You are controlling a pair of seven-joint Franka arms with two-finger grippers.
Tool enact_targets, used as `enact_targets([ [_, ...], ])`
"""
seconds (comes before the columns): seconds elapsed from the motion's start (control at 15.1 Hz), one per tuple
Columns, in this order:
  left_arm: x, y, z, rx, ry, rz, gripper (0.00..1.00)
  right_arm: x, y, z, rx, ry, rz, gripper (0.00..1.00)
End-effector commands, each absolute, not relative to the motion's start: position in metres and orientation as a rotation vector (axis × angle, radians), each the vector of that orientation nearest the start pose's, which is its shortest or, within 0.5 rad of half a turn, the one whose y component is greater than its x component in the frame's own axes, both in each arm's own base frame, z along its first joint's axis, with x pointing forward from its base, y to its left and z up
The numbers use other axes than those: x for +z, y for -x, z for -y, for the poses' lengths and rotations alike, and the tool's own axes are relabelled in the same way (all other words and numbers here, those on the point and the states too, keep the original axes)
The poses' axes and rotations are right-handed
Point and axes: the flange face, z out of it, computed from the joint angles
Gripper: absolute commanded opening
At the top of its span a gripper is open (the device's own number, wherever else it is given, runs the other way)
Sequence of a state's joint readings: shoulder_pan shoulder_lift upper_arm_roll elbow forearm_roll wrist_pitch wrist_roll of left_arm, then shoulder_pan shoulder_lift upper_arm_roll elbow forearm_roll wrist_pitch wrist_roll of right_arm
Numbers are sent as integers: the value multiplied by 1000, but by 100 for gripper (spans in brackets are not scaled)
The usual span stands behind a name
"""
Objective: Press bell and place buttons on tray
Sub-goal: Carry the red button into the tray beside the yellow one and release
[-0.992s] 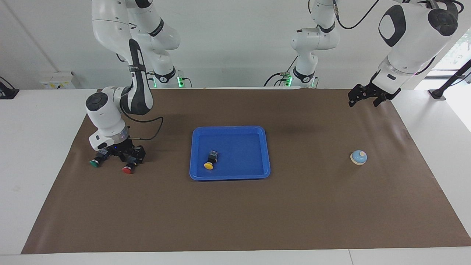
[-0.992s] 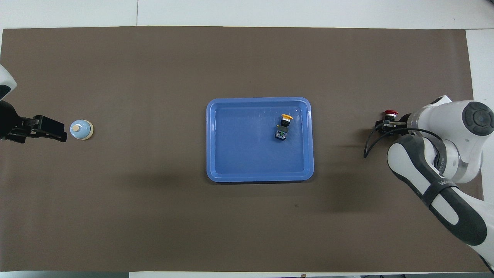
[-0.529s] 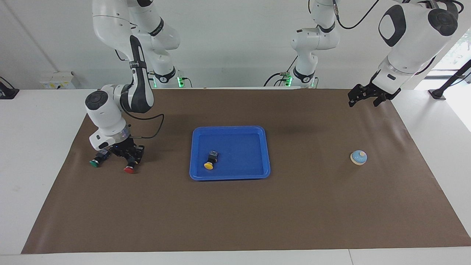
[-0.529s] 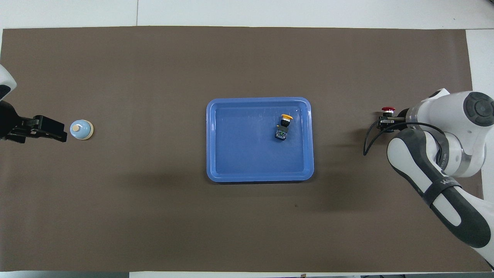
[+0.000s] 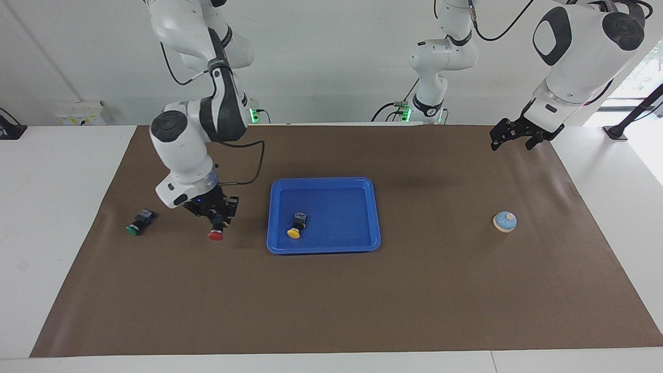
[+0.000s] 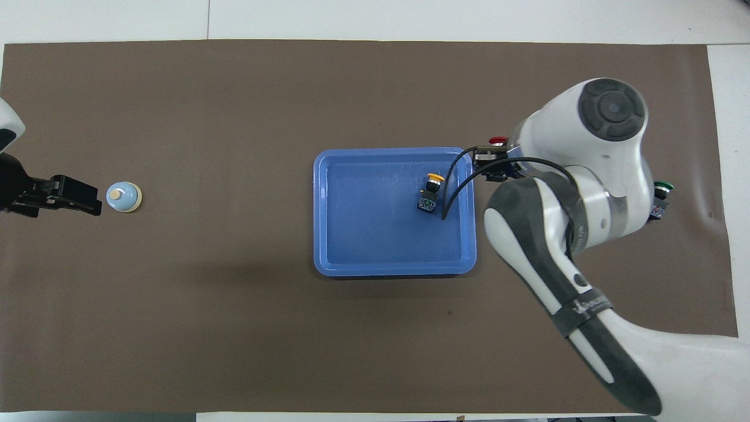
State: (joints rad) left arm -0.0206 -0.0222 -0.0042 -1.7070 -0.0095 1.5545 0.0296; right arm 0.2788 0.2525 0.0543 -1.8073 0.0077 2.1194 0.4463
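Nearest to us, the left pincer (image 5: pixel 510 135) hangs with its jaws spread wide over the brown mat (image 5: pixel 331 290) at the left arm's end of the desk (image 5: pixel 46 259); it holds nothing and waits, we judge because the bell (image 5: pixel 504 221) sits on the mat below it and farther from us, within easy reach for a press. Farther out, around the middle of the mat, lies the blue tray (image 5: pixel 323 248), and the yellow button (image 5: pixel 296 226) already rests on its side in the tray's floor, toward the right arm's end, so one of three is delivered. Just beside the tray on that end, our right pincer (image 5: pixel 217 224) is clamped on the red button (image 5: pixel 216 234), carried in the air with its cap pointing down and away from us; we read the raised carry as clearance for the tray's rim, which it has yet to cross. The green button (image 5: pixel 135 226) lies on the mat toward the right arm's end, well apart from the tray, untouched and likely last to go.
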Motion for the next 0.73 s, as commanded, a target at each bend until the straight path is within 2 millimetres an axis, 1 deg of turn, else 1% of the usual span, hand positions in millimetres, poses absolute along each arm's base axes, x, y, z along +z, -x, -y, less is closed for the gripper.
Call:
enact_targets([
  [0.0,576,-537,14,208,3146,-67,100,395,-588,-271,-75,3073,-292,0],
  [0.07,576,-537,14,208,3146,-67,100,390,-583,-292,-91,3061,-321,0],
  [0.13,576,-537,14,208,3146,-67,100,378,-578,-311,-94,3060,-320,0],
  [0.2,576,-537,14,206,3146,-67,100,368,-576,-325,-110,3048,-329,0],
  [0.33,576,-537,14,208,3146,-67,100,352,-575,-336,-139,3024,-374,0],
  [0.4,576,-537,14,208,3146,-67,100,342,-572,-345,-135,3023,-367,0],
  [0.46,576,-537,14,208,3146,-67,100,334,-571,-348,-145,3016,-372,0],
  [0.6,576,-537,14,208,3146,-67,100,312,-562,-356,-162,3003,-364,0],
  [0.66,576,-537,14,208,3146,-67,100,308,-560,-356,-171,2995,-373,0],
])
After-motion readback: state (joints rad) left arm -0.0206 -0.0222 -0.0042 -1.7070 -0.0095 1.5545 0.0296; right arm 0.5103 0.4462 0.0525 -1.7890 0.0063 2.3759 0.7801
